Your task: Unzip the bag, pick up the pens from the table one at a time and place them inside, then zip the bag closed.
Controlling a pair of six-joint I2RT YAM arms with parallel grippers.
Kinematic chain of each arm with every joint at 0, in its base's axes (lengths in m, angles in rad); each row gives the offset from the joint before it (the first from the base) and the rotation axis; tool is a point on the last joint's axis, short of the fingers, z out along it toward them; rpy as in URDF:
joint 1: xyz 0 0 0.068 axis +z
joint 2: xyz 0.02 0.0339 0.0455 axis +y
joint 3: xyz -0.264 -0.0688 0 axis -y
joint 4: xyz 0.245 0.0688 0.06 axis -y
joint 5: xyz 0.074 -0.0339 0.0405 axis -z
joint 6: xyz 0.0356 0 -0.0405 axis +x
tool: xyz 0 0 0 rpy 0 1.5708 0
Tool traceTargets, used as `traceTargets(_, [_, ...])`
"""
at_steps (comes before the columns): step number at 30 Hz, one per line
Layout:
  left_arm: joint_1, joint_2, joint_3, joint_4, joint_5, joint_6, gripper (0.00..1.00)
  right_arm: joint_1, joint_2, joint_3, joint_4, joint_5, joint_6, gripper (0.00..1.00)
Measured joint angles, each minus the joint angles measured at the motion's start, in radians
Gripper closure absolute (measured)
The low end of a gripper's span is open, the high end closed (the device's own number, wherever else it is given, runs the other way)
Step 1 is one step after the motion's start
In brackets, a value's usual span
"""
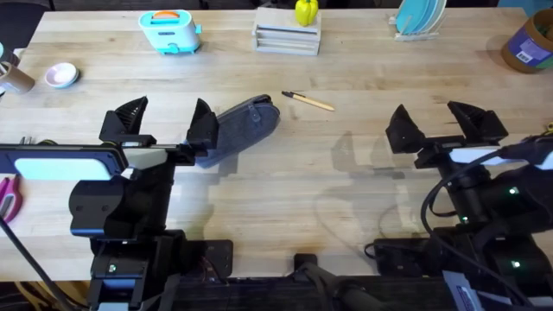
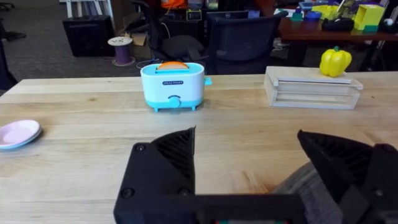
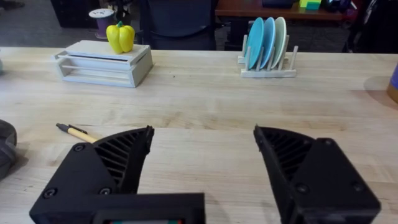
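I'm at the start: unzip step, nothing done yet as far as I can judge. The bag (image 1: pixel 242 128) lies on the desk (image 1: pixel 346 199) left of centre, angled, its near end tucked beside my left gripper (image 1: pixel 167 123). Left gripper is spread wide, nothing in it; its right finger sits just at the bag's end, contact unclear. In the left wrist view the bag's (image 2: pixel 311 193) grey fabric peeks by the right finger. Zipper looks closed from overhead, and I can't make out the pull.

Right gripper (image 1: pixel 445 123) also spread wide, empty, hovering over bare desk well right of the bag. One pen (image 1: pixel 308 101), tan with a dark tip, lies just beyond the bag's far end, apart from it; the right wrist view shows it (image 3: pixel 76 132) too. I can make out no other pens.

Next move, my guess: left pins the bag's near end, right crosses over to find the zipper pull.

Room: wide open desk between the grippers. Toy toaster (image 1: pixel 170 30), wooden rack (image 1: pixel 286 38) with yellow pepper (image 1: pixel 306 11), plate rack (image 1: pixel 417 19) all sit along the far edge, well clear. Pink scissors (image 1: pixel 8 195) at the left edge.
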Motion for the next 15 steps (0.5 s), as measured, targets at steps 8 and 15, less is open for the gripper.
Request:
traceTargets(8, [0.000, 0.000, 0.000, 0.000, 0.000, 0.000, 0.008, 0.000, 0.000, 0.001, -0.010, 0.000, 0.048, 0.003])
traceTargets(15, [0.000, 0.000, 0.000, 0.000, 0.000, 0.000, 0.007, 0.000, 0.000, 0.001, -0.011, 0.003, 0.056, 0.003])
